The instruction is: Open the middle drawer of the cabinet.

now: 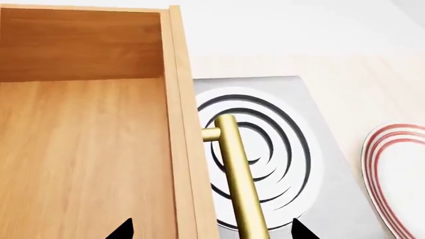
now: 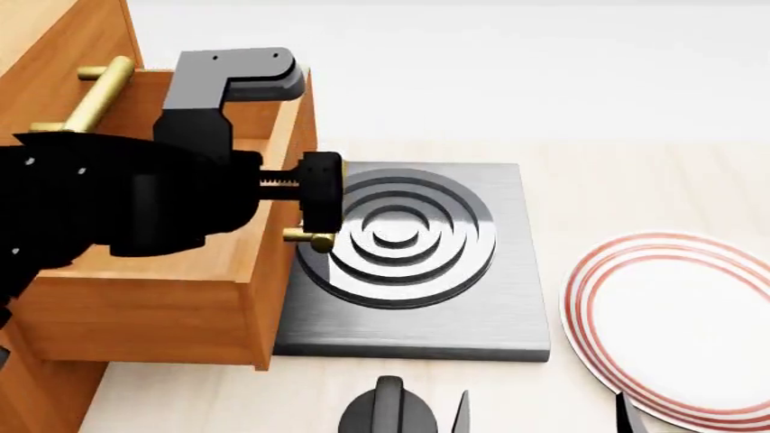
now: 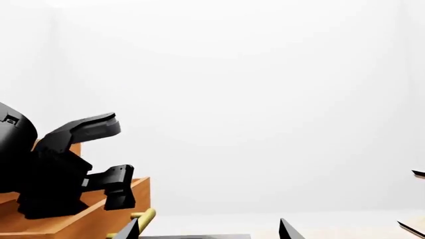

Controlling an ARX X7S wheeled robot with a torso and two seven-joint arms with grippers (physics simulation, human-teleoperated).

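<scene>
Orange-brown wood drawer (image 2: 157, 298), the middle one of the cabinet (image 2: 49, 36), stands pulled well out from the cabinet front at the left of the head view. Its open box sticks out over the near-left part of a grey square stove plate (image 2: 481, 307). Box inside is bare wood in the left wrist view. Its brass bar handle (image 1: 240, 184) sits on the drawer front, long axis running along the front panel, level, held off the wood by a short brass post. One handle end shows in the head view just below the left gripper (image 2: 316, 203).

Left gripper is at the drawer front, fingers set on either side of the handle. Black fingertips (image 1: 302, 230) in the left wrist view stand apart, bar between them, so jaws look spread, not clamped. Contact with the bar cannot be told.

Right gripper (image 2: 542, 410) is low at the near edge of the head view, well apart from the drawer, fingers spread, nothing held.

Another brass handle (image 2: 99, 90) shows higher on the cabinet, on the top drawer.

Surface is pale light wood counter (image 2: 673, 180). Stove plate has raised dark concentric rings. White plate with red rim rings (image 2: 673, 329) lies to the right. Backdrop is plain white. No readable writing or labels.
</scene>
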